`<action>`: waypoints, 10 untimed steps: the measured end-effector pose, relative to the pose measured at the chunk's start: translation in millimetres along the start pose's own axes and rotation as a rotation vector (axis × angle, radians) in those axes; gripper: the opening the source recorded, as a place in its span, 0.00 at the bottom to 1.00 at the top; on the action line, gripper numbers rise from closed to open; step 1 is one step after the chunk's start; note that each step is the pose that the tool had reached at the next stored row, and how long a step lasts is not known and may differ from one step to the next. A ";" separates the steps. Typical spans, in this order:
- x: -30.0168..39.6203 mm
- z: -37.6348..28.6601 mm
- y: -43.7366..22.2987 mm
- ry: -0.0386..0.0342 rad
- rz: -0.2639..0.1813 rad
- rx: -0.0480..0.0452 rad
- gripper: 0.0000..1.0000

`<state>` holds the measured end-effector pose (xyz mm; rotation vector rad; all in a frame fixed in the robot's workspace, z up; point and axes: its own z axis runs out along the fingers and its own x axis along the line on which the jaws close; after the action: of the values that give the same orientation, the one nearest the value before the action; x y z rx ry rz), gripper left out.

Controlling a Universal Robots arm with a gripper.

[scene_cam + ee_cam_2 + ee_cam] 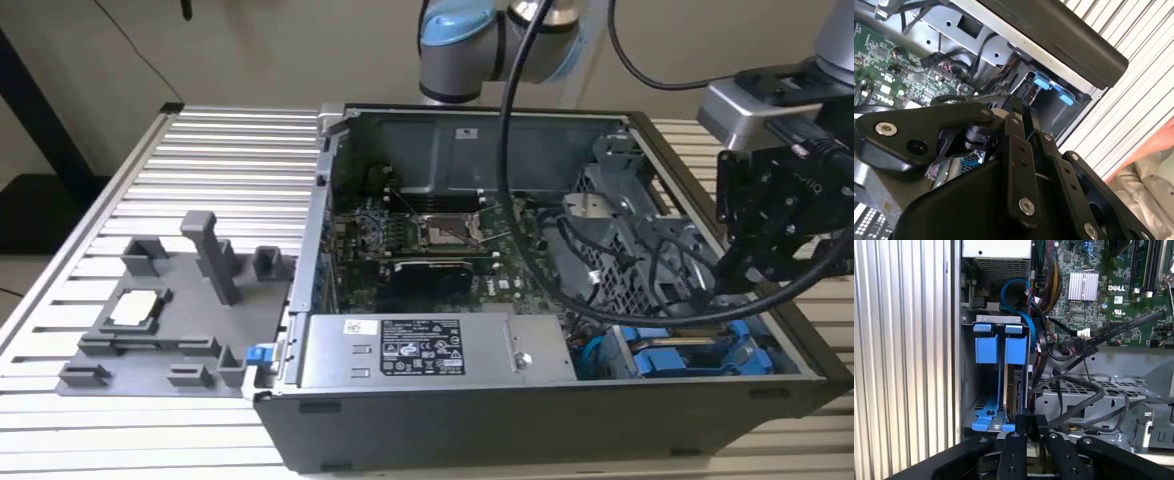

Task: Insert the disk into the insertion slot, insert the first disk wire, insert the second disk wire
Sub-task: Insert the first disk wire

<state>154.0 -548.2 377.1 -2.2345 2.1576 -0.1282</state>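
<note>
The disk (1013, 390) is seated in the insertion slot (985, 347) ahead of the clenched gripper (1029, 421); the power supply (427, 350) is seen in the exterior view.

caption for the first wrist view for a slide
Gripper near the insertion slot, the disk standing edge-on inside it beside loose black cables and the motherboard.
</note>
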 end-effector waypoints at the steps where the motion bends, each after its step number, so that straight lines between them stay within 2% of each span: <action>1: 1.4 1.2 0.2 -0.0002 0.000 -0.0021 0.19; 10: 4.7 13.5 1.1 -0.0003 0.001 -0.0103 0.19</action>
<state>154.2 -553.4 363.8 -2.2386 2.1643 -0.1169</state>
